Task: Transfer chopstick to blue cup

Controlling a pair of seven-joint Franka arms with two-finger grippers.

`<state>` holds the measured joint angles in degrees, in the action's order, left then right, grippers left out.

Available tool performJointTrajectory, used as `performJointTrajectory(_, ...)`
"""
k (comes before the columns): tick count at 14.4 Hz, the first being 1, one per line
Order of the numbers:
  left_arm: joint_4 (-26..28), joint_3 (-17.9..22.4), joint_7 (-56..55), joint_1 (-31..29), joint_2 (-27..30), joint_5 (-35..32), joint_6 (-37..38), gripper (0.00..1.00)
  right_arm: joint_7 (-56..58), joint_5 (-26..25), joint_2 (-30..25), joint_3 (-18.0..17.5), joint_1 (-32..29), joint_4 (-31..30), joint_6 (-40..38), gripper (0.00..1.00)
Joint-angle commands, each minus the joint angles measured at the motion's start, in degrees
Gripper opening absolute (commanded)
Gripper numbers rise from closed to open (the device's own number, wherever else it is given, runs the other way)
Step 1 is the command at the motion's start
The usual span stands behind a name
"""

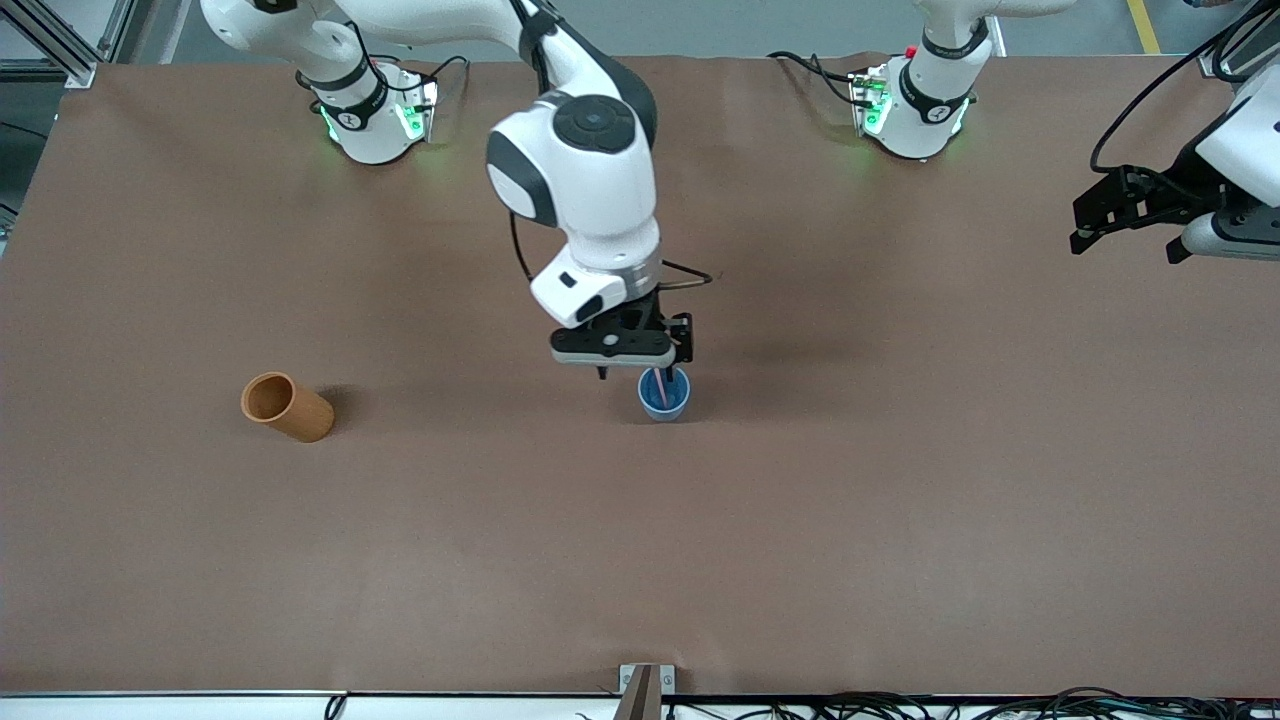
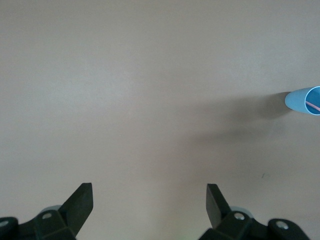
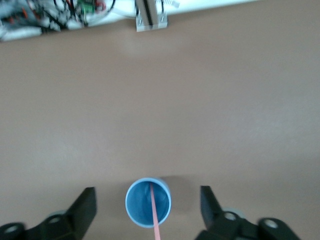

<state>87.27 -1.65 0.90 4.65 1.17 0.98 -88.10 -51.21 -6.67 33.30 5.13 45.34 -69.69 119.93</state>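
The brown table point(image 1: 900, 520) filled the front view, and over its middle reached the right arm point(image 1: 575, 170), bent down from its base at the right arm's end of the row of bases. The left arm point(image 1: 1235, 150) waited, raised over the table edge at the left arm's end. The left gripper point(image 1: 1125, 215) hung there with its fingers point(image 2: 80, 202) spread wide and nothing between them, bare table below. The right gripper point(image 1: 645, 362) stood directly over the blue cup point(image 1: 664, 395); its fingers point(image 3: 85, 205) were parted wide, one to each side of the cup's mouth, and gripped nothing. An orange-brown cup point(image 1: 287, 406) stood upright toward the right arm's end of the table, well apart from the blue cup, its open mouth showing. The blue cup stood upright near the table's middle. The chopstick point(image 3: 154, 212) was in the blue cup, its lower end inside on the cup's floor and its upper part leaning out over the rim, free of the fingers.
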Motion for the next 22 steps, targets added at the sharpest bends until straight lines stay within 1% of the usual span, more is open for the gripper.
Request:
performJointTrajectory(1, -0.6, 0.0, 0.7, -0.1, 0.1, 0.7, 0.3, 1.00, 0.0, 0.2, -5.6, -0.7, -3.2, -1.8, -4.2, 1.00)
performJointTrajectory(3, -0.6, -0.2, 0.7, 0.0, -0.2, 0.6, 0.3, 1.00, 1.8, 0.2, -9.7, -0.8, -6.7, -2.2, -9.4, 1.00)
performJointTrajectory(5, -0.6, -0.4, 0.6, 0.1, -0.2, 0.7, 0.3, 1.00, 7.5, 0.3, -14.5, -0.9, -11.6, -4.2, -14.0, 1.00)
performJointTrajectory(9, -0.8, -0.3, 0.0, 0.1, -1.0, 0.6, 0.3, 1.00, 20.9, 0.3, -24.4, -0.9, -22.7, -12.6, -18.3, 1.00)
performJointTrajectory(11, -2.3, -0.3, -0.1, 0.1, -1.6, 0.6, 0.3, 1.00, 28.5, 0.3, -29.3, -0.9, -28.7, -18.2, -18.4, 1.00)
performJointTrajectory(12, -2.5, -0.3, 0.1, 0.1, -1.7, 0.6, 0.3, 1.00, 31.2, 0.7, -31.5, -0.8, -31.3, -20.6, -18.2, 1.00)
performJointTrajectory(14, -2.5, -0.3, -0.2, 0.3, -1.8, 0.6, 0.3, 1.00, 36.1, 2.7, -34.3, -0.7, -36.5, -22.9, -18.6, 1.00)
performJointTrajectory(15, -2.5, -0.3, -0.2, 0.3, -1.9, 0.6, 0.3, 1.00, 39.3, 2.8, -35.1, -0.7, -38.6, -23.6, -18.9, 1.00)
performJointTrajectory(20, -3.0, -0.3, -0.1, 0.4, -2.7, 0.6, 0.3, 1.00, 47.0, 3.2, -39.1, -0.6, -44.0, -23.6, -26.1, 1.00)
performJointTrajectory(22, -3.5, -0.3, -0.2, 0.4, -2.8, 0.3, 0.3, 1.00, 51.3, 4.1, -38.9, -0.5, -45.7, -20.6, -29.6, 1.00)
